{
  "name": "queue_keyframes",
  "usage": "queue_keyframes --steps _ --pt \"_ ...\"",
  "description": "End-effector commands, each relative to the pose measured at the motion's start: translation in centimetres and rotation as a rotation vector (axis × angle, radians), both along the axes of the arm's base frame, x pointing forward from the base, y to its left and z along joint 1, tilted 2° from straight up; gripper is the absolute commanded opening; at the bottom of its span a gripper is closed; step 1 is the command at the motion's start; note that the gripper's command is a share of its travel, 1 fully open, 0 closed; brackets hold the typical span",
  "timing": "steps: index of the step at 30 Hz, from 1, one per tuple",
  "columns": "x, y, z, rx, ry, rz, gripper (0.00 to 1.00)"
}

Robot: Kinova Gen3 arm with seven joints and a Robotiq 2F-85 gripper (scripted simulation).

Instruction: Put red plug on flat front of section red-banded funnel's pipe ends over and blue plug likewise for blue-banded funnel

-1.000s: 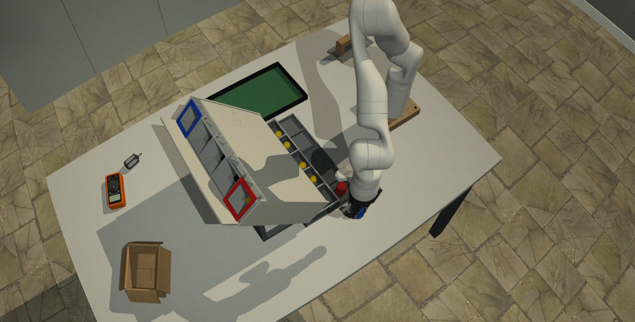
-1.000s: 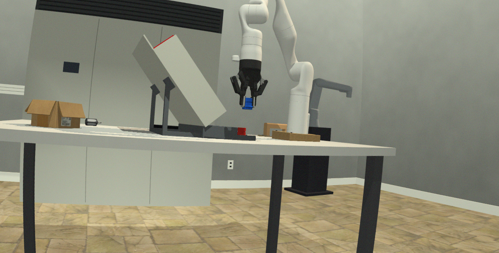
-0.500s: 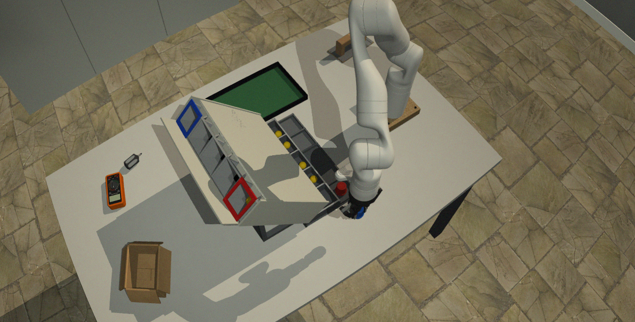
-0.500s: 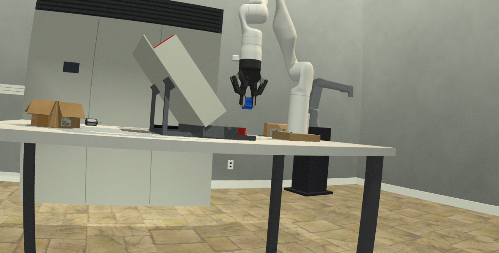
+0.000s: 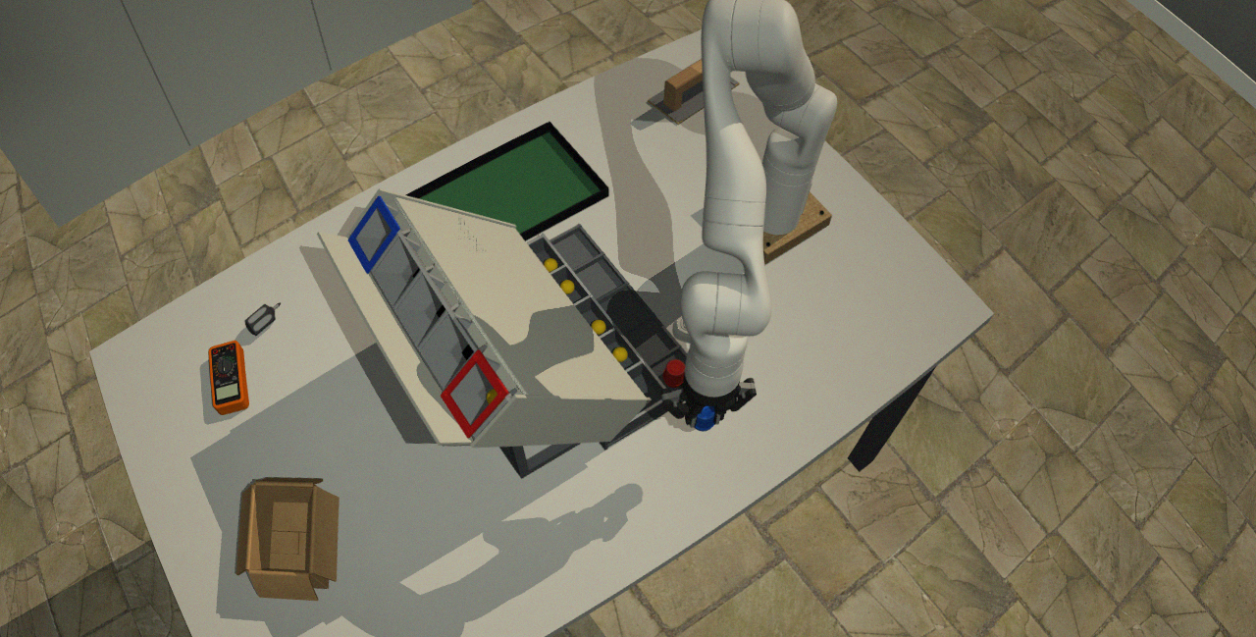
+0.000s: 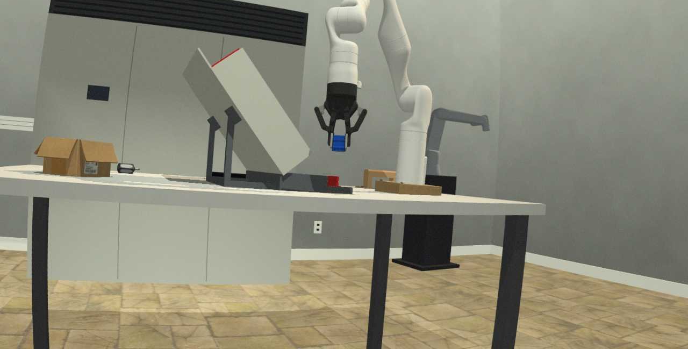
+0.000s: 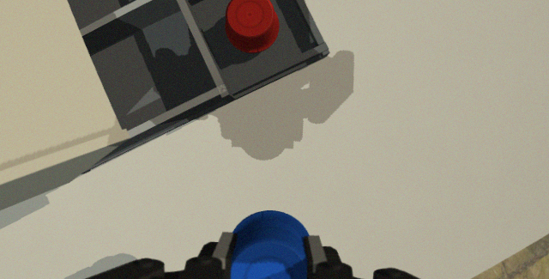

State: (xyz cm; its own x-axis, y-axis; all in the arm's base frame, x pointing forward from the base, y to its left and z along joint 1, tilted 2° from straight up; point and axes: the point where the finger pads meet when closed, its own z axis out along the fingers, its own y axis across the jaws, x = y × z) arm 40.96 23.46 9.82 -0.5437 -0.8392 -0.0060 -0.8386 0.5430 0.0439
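My gripper [image 6: 339,141] is shut on the blue plug [image 7: 269,245] and holds it well above the table, just off the near end of the grey sectioned tray [image 5: 605,317]. The blue plug also shows in the top view [image 5: 704,418]. The red plug [image 7: 251,21] [image 5: 673,372] stands upright on the flat front part of the tray's end section. Several yellow marbles [image 5: 599,326] lie in the tray's sections under the slanted beige cover [image 5: 518,299]. The blue-banded funnel [image 5: 373,233] and the red-banded funnel [image 5: 474,393] sit at the cover's top edge; a marble shows in the red one.
A green-lined marble tray [image 5: 510,180] lies behind the cover. A cardboard box [image 5: 285,536], an orange multimeter [image 5: 227,376] and a small dark object [image 5: 260,317] lie on the table's left part. Wooden blocks [image 5: 680,89] sit near the arm's base [image 5: 795,233].
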Motion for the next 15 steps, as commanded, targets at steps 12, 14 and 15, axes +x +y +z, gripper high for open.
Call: queue_keyframes --steps 12,14,15 --pt "-0.01 0.26 0.15 -0.013 0.005 -0.511 0.0" --pt "-0.01 0.26 0.15 -0.013 0.005 -0.511 0.0" --pt "-0.01 0.26 0.15 -0.013 0.005 -0.511 0.0"
